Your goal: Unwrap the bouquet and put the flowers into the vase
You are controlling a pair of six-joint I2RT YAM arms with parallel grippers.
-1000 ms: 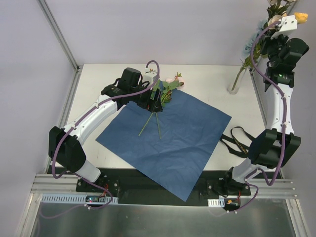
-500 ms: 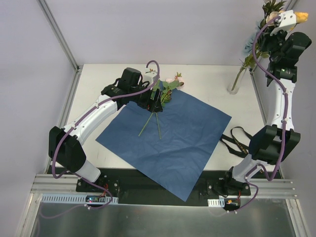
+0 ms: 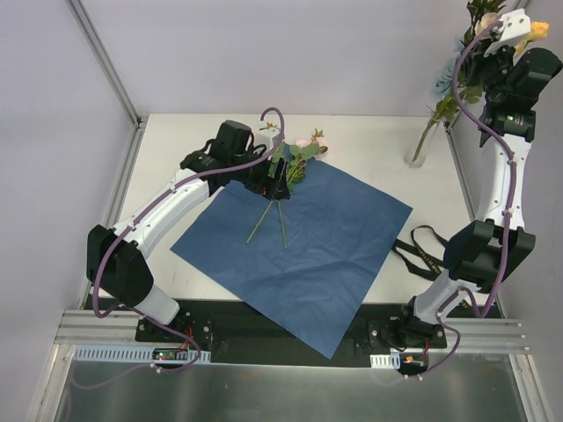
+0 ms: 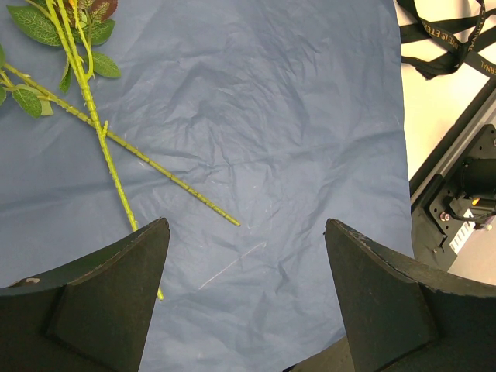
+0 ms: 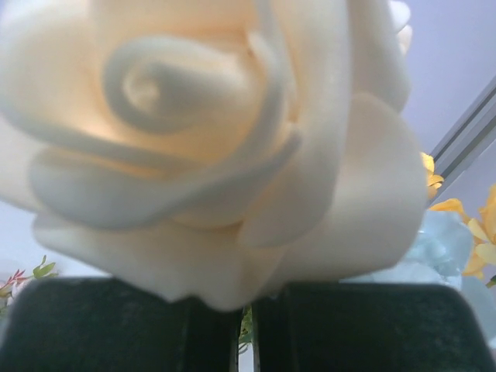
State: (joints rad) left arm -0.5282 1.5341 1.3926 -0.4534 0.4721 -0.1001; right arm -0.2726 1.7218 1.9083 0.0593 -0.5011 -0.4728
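Note:
The bouquet is unwrapped: its blue paper (image 3: 308, 242) lies flat on the table. Two flowers (image 3: 303, 151) with pink blooms rest at the paper's far edge, their green stems (image 4: 101, 132) pointing toward me. My left gripper (image 3: 275, 176) hovers open over those stems, and nothing lies between its fingers (image 4: 116, 302). My right gripper (image 3: 484, 40) is raised high at the back right, shut on the thin green stem of a cream rose (image 5: 209, 132). Pale-blue and yellow blooms (image 3: 444, 79) cluster beside it. Long stems slant down to the clear vase (image 3: 416, 158).
The black ribbon (image 3: 422, 251) lies loose on the table just right of the paper. Metal frame posts (image 3: 106, 61) and pale walls close in the table on both sides. The arm bases sit on a rail (image 3: 281, 338) at the near edge.
My right arm has lifted its wrist higher toward the top right corner, carrying the blooms up with it. The left arm and the flowers on the paper have not moved.

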